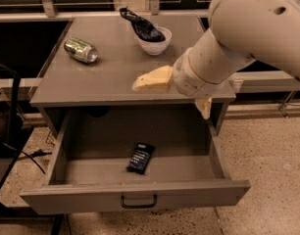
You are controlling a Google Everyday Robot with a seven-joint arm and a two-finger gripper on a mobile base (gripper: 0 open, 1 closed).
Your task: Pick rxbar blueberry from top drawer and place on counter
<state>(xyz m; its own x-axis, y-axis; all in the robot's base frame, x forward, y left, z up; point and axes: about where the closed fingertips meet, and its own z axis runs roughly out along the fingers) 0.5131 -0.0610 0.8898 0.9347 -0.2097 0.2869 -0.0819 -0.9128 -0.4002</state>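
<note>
The cabinet stands on a speckled floor (267,180) in a dim room, with dark panes and pale rails behind it.

The rxbar blueberry (140,157) lies flat on the bottom of the top drawer (135,195), about in the middle between the 2 side walls of the drawer and closer to its front panel than to its back. Nothing else can be seen in the drawer with it. The drawer is pulled fully out, and its small dark handle (138,201) hangs on the front panel.

Directly above the back of the drawer is the counter (111,77). The gripper (151,80) hovers low over the front strip of the counter, so it is above the drawer and behind the bar, well apart from it. It does not carry the bar; it is spread wide open. The big white arm (238,28) comes in from above the right side of the drawer.

Farther back from the drawer, a green-silver can (81,50) lies on its side at the left of the counter. A white bowl (155,42) with a dark floppy bag (140,26) in it stands near the rear edge.

By my judgement, only 1 condition is ready: the drawer is open and the bar is reachable. Left to do are 3 steps: go down into the drawer, take the bar, and lift it to a free part of the counter, probably the front middle.
</note>
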